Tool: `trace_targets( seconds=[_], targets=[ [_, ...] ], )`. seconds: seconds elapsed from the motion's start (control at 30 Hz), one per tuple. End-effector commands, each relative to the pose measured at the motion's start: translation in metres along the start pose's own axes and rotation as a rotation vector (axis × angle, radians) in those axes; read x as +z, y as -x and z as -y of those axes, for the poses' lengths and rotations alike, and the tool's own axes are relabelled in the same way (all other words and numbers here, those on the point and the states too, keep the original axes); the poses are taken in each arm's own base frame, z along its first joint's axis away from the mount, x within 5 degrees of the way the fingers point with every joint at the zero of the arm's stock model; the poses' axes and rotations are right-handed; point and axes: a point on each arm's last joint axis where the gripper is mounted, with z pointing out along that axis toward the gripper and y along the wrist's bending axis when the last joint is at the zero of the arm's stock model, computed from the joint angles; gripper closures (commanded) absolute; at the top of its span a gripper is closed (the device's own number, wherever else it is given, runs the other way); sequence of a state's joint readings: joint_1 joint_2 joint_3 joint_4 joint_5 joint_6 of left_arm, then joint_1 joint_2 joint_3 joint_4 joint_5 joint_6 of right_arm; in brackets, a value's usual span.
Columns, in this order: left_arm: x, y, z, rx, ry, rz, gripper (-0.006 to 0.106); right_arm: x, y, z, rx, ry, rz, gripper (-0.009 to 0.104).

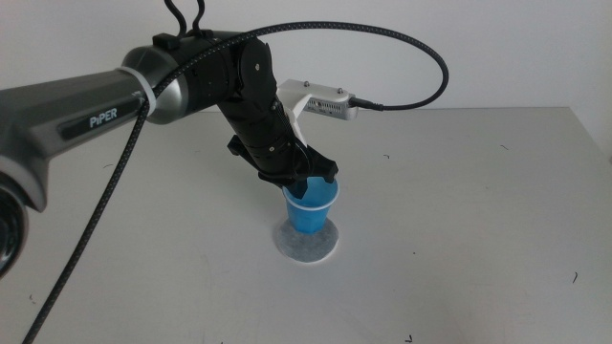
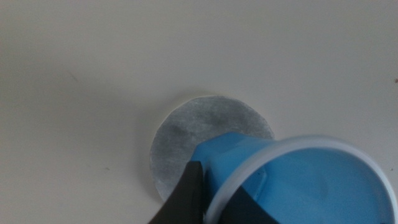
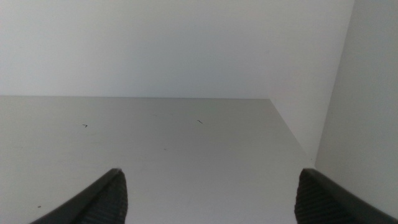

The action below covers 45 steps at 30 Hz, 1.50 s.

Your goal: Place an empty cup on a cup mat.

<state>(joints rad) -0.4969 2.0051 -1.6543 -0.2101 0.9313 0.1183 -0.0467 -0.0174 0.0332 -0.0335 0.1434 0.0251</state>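
Left gripper [image 1: 313,182] has its fingers clamped on the rim of the cup [image 1: 312,211], one inside, one outside, the cup upright just above the cup mat [image 1: 308,245] mid-table [image 1: 478,210]. Right gripper [image 3: 208,196] waits out of the middle view, fingers spread wide, empty.

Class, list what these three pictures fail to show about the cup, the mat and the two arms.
- Part of mat behind cup: hidden by cup in both views.
- Left gripper second finger: cut off in left wrist view.
- Right gripper: outside middle view; position unknown.
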Motion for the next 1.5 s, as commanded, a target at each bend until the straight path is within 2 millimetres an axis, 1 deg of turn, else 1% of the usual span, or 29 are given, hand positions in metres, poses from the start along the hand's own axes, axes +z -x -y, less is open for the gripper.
trace_targets(
  seconds=[0.0,0.17,0.27,0.37,0.43,0.5,0.67,0.7,0.77,0.8,0.87,0.93,1.03,1.07,1.13,1.27,1.4,1.47],
  targets=[
    [-0.021,0.011,0.007,-0.016,-0.022,0.096,0.1,-0.003,0.012,0.0,-0.017,0.002,0.108,0.001],
    [-0.006,0.01,0.005,-0.029,-0.03,0.065,0.1,-0.003,0.012,0.0,-0.017,0.002,0.108,0.001],
    [-0.001,0.009,0.004,-0.03,-0.03,0.057,0.1,-0.003,0.012,0.0,-0.017,0.002,0.108,0.001],
    [0.003,0.009,0.004,-0.034,-0.031,0.048,0.096,-0.003,0.012,0.0,-0.017,0.002,0.108,0.001],
    [0.004,0.009,0.004,-0.035,-0.032,0.047,0.09,-0.003,0.012,0.0,-0.017,0.002,0.108,0.001],
    [0.005,0.009,0.004,-0.037,-0.033,0.05,0.078,-0.003,0.012,0.0,-0.017,0.002,0.108,0.001],
    [0.004,0.009,0.003,-0.033,-0.032,0.049,0.033,-0.003,0.012,0.0,-0.017,0.002,0.108,0.001],
    [0.002,0.009,0.004,-0.027,-0.032,0.054,0.024,-0.003,0.012,0.0,-0.017,0.002,0.108,0.001],
    [-0.005,0.01,0.003,-0.01,-0.024,0.068,0.009,-0.003,0.012,0.0,-0.017,0.002,0.108,0.001],
    [-0.01,0.011,0.003,0.004,-0.021,0.08,0.003,-0.003,0.012,0.0,-0.017,0.002,0.108,0.001],
    [-0.024,0.012,0.002,0.02,-0.022,0.11,-0.005,-0.003,0.012,0.0,-0.017,0.002,0.108,0.001],
    [-0.042,0.013,0.001,0.038,-0.021,0.142,-0.005,-0.003,0.012,0.0,-0.017,0.002,0.108,0.001],
    [-0.075,0.012,-0.001,0.042,-0.015,0.206,-0.005,-0.003,0.012,0.0,-0.017,0.002,0.108,0.001],
    [-0.088,0.012,-0.002,0.033,-0.017,0.236,-0.005,-0.003,0.012,0.0,-0.017,0.002,0.108,0.001],
    [-0.115,0.01,0.003,0.039,-0.02,0.298,-0.005,-0.003,0.012,0.0,-0.017,0.002,0.108,0.001],
    [-0.164,0.001,0.007,0.062,0.007,0.409,-0.005,-0.003,0.012,0.0,-0.017,0.002,0.108,0.001],
    [-0.209,-0.014,-0.001,0.068,0.079,0.491,-0.005,-0.003,0.012,0.0,-0.017,0.002,0.108,0.001],
    [-0.227,-0.023,-0.006,0.055,0.115,0.508,-0.005,-0.003,0.012,0.0,-0.017,0.002,0.108,0.001]
  ],
)
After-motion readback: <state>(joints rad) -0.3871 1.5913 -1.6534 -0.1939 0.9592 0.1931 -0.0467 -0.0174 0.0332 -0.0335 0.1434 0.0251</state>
